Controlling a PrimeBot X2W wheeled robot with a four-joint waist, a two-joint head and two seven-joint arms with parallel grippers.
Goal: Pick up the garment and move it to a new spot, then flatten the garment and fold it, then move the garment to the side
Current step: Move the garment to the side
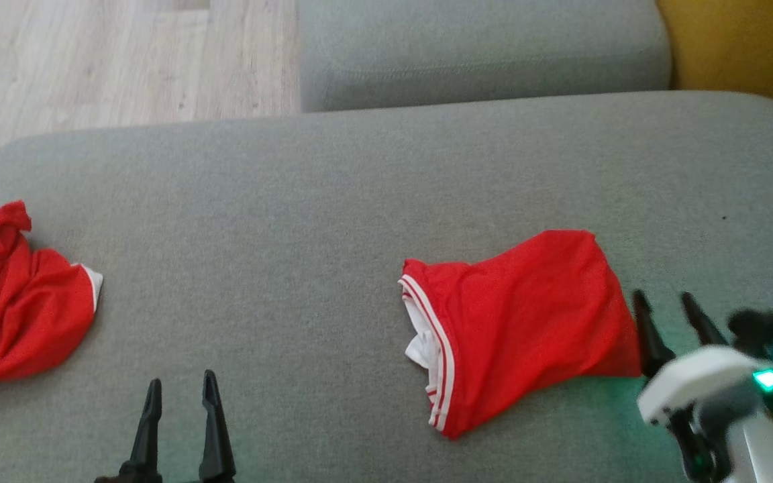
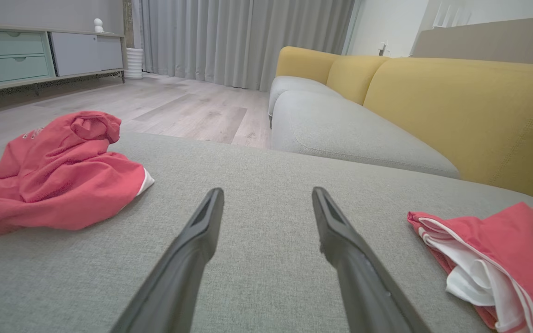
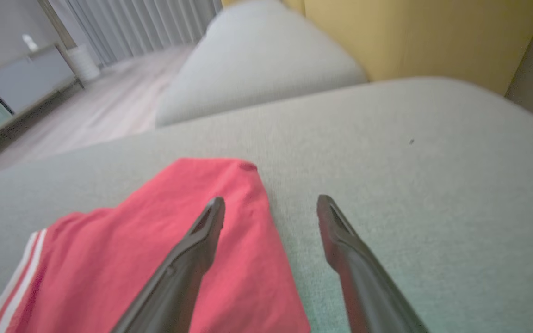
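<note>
Head view: we look down on a grey seat cushion (image 1: 333, 201) with two red pieces of clothing lying on it.
Folded red garment (image 1: 527, 322): it lies flat at about 4 o'clock on the cushion. Its white-striped hem faces 8 o'clock, and a bit of white lining shows there.
Crumpled red garment (image 1: 17, 302): it is bunched up at 9 o'clock by the cushion's left edge, well apart from the folded one.
Left gripper (image 1: 182, 379): we see it at 7 o'clock with its fingers spread wide and nothing between them. It is over bare cushion between the two garments.
Right gripper (image 1: 663, 295): it is at 4 o'clock with its jaws wide and nothing held, just beside the folded garment's right edge.
Right wrist view: one finger crosses the red cloth and the other crosses bare grey fabric. We cannot tell whether either touches.
Left wrist view: the crumpled piece sits at 9 o'clock and the folded one at 4 o'clock, with plain cushion ahead of the fingers.
Surroundings: a second grey cushion (image 1: 480, 54) is at 12 o'clock, a yellow backrest (image 1: 742, 47) at 2 o'clock and a wood floor (image 1: 111, 60) at 11 o'clock. A low cabinet (image 2: 40, 51) and grey curtains (image 2: 243, 41) stand beyond.
</note>
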